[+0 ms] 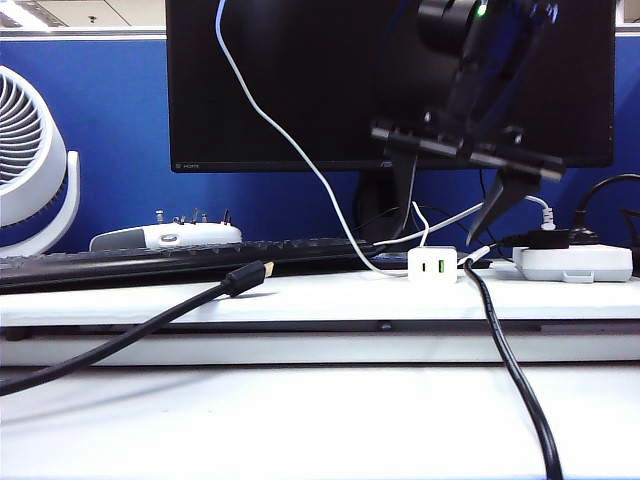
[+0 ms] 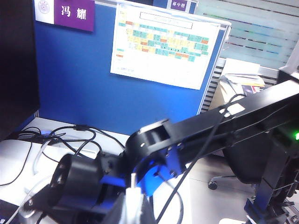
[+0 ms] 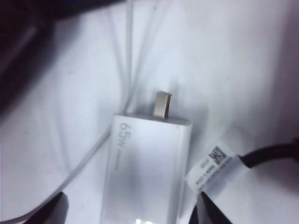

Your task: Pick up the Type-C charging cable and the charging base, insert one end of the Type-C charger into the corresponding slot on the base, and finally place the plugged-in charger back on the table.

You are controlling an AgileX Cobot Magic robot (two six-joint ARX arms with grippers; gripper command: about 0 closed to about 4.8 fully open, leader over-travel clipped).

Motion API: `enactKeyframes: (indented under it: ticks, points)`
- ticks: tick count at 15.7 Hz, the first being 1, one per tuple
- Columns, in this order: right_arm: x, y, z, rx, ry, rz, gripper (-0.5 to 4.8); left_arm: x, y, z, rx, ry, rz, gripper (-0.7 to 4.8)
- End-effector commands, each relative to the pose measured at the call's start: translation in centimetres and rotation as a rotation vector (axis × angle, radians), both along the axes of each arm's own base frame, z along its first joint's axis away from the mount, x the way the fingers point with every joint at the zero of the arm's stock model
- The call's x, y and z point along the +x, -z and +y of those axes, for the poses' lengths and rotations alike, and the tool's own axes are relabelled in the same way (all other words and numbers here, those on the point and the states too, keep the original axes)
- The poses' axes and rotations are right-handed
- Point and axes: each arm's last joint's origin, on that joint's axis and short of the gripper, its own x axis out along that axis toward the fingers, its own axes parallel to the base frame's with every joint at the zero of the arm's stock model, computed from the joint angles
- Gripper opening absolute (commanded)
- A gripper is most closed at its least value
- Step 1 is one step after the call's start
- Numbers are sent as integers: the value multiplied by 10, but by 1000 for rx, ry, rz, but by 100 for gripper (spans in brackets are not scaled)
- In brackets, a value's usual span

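Your right end effector (image 1: 455, 205) hangs spread above the charging base (image 1: 432, 264) (ready to straddle it), while the left end effector, unseen, is clenched.

One charging base (image 1: 432, 264), one thin white Type-C charging cable (image 1: 290, 140), two thick black cables (image 1: 120, 338), one flat white box (image 1: 577, 262), one monitor (image 1: 300, 80), one keyboard (image 1: 150, 262), one fan (image 1: 25, 160), two grippers: right gripper (image 1: 455, 205) spread wide above the base, left gripper unseen.
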Motion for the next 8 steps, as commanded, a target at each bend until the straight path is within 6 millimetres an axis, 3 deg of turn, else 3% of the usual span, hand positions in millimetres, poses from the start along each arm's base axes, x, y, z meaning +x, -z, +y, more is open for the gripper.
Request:
enactKeyframes:
  ticks: [1,8]
  points:
    - [5,6,3,-3,-3,4,361,-3,-4,1,-10,16,-11,-6]
    - [12,19,6,-10,-3,19,361,-3,-3,1,-11,22,-10,-6]
